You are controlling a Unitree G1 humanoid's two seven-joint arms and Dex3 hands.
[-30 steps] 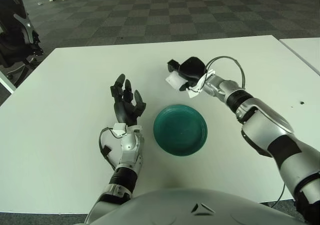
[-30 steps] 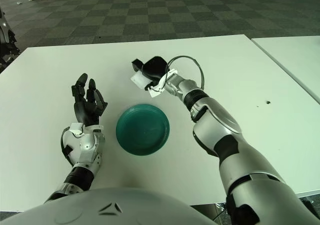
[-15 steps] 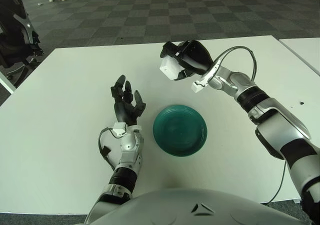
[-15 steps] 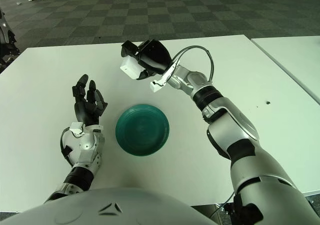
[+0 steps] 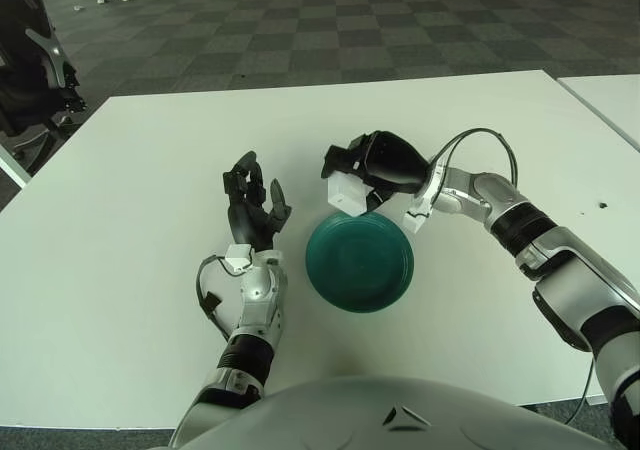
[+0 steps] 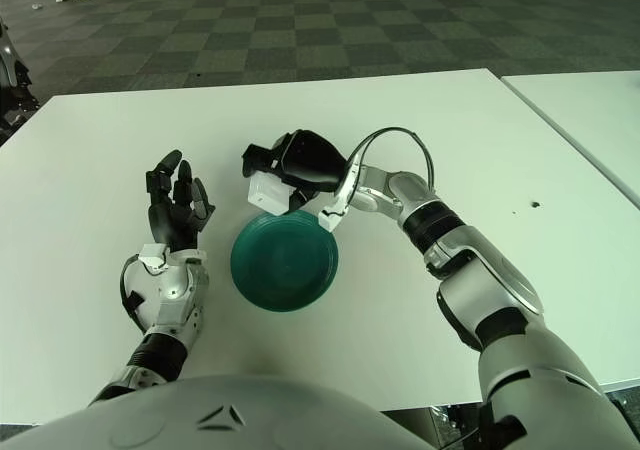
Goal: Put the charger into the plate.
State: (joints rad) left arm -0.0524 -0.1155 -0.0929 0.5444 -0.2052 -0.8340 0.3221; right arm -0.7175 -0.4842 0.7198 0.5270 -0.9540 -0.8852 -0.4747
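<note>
My right hand [image 5: 372, 168] is shut on a white block charger [image 5: 345, 192] and holds it just above the far left rim of the dark green plate [image 5: 360, 266]. The charger also shows in the right eye view [image 6: 268, 192]. The plate [image 6: 284, 260] lies flat on the white table near the front middle and has nothing in it. My left hand [image 5: 250, 206] is held above the table to the left of the plate, fingers spread and pointing up, holding nothing.
The white table [image 5: 150, 170] has its near edge at the bottom of the view. A second white table [image 5: 610, 95] stands at the right with a gap between. A black chair [image 5: 30, 70] stands off the far left corner.
My right hand has risen a little and come towards me with the charger, from beyond the plate to just above the plate's far left rim. The left hand has stayed put.
</note>
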